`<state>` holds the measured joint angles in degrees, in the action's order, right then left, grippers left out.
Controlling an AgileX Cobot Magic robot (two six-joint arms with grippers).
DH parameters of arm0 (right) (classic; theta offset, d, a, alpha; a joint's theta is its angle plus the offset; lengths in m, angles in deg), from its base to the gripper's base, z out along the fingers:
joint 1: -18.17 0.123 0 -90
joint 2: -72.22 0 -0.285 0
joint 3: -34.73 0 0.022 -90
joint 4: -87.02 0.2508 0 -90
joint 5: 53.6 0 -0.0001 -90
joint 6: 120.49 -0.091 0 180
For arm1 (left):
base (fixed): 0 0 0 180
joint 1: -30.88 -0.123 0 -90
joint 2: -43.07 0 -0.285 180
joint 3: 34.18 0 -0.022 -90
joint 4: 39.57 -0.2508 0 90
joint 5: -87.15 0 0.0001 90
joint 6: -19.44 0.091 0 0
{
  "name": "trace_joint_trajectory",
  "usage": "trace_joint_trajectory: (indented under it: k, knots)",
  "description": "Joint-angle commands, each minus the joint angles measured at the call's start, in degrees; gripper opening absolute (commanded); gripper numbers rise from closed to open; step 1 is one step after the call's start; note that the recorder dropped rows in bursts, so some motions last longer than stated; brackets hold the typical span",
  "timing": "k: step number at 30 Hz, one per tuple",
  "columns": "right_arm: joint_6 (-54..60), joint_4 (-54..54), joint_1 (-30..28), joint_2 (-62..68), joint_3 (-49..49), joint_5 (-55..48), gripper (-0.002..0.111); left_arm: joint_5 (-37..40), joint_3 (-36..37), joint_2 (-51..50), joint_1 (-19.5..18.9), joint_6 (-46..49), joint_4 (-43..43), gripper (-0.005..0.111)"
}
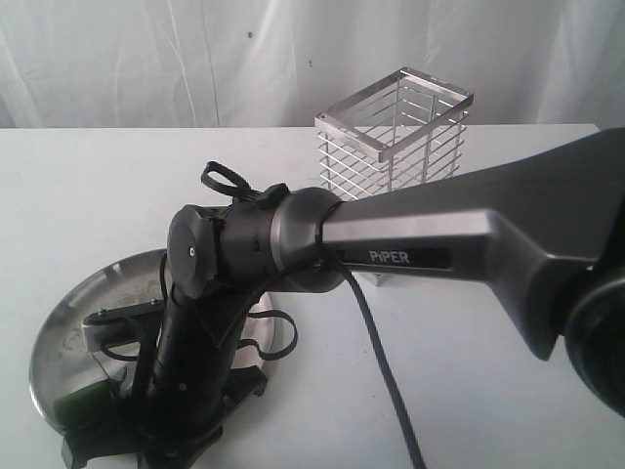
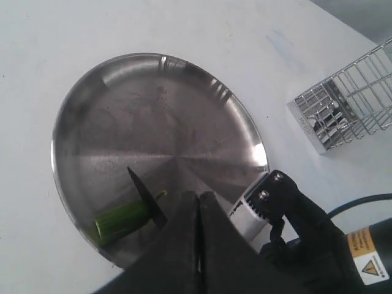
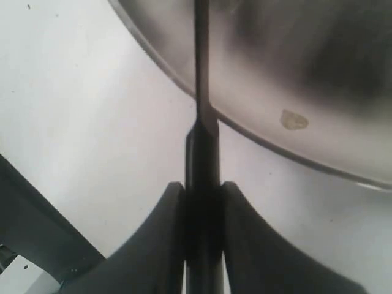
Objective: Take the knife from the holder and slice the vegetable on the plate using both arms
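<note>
With its two dark fingers clamped tight on the black handle, the right gripper holds the knife, blade edge-on and running out over the rim of the plate. From the left wrist view the black pointed blade shows tilted, tip up, lower edge meeting the vegetable near its stem end; actual cut depth can't be told. Left gripper has its fingers pressed together, only a thin seam between them, nothing seen gripped, held well away from the vegetable and the plate. It isn't touching the vegetable. Vegetable is a dark green stub, pale flesh at one cut face, lying close to the plate's edge, also showing as a green bit at the plate's lower left in the exterior view. Plate is shiny steel, round, on a white table. Right arm, grey link lettered PiPER, reaches across from the right and bends down over the plate, black cable hanging off it. Holder, silver wire basket, stands upright behind the arm, well apart from the plate, no knife in it. White curtain behind the table.
</note>
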<state>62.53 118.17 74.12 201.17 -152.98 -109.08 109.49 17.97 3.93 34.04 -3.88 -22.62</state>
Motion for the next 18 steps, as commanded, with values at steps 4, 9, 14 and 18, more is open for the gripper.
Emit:
trace_joint_trajectory:
  k: [4,9,14,18]
  knots:
    - [1.4,0.2,0.0,-0.1,-0.3,-0.4,0.003,-0.7,-0.2,-1.9,0.4,-0.4,1.0,0.0]
    - [2.1,0.1,0.0,-0.1,-0.3,-0.4,0.003,-9.2,6.7,-8.7,0.4,-2.4,11.1,0.0]
    - [2.4,0.1,0.0,-0.1,-0.3,-0.1,0.003,-13.1,4.6,-22.5,0.4,12.2,27.6,0.0]
    - [3.0,0.0,0.0,-0.1,-0.3,-0.1,0.003,-12.1,0.1,-30.6,0.4,27.7,43.8,0.0]
